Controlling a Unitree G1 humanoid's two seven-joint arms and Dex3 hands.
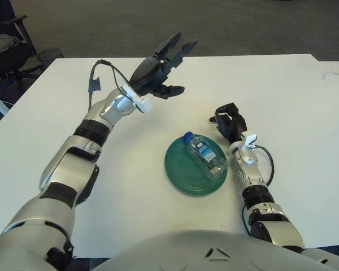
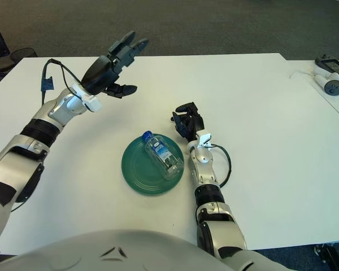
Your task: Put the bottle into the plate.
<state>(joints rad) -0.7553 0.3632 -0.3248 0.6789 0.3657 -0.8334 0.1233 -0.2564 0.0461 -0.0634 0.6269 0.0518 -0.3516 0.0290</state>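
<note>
A clear plastic bottle (image 1: 205, 154) with a blue cap and blue label lies on its side in the green plate (image 1: 181, 172), its cap toward the plate's far rim. My left hand (image 1: 161, 70) is raised above the table, up and to the left of the plate, with its fingers spread and nothing in them. My right hand (image 1: 228, 122) shows just past the plate's right rim, close to the table, fingers curled and empty.
The white table (image 1: 294, 101) has a dark cable loop (image 1: 269, 165) beside my right forearm. White devices (image 2: 327, 76) lie at the far right edge. An office chair (image 1: 5, 45) stands off the table's far left corner.
</note>
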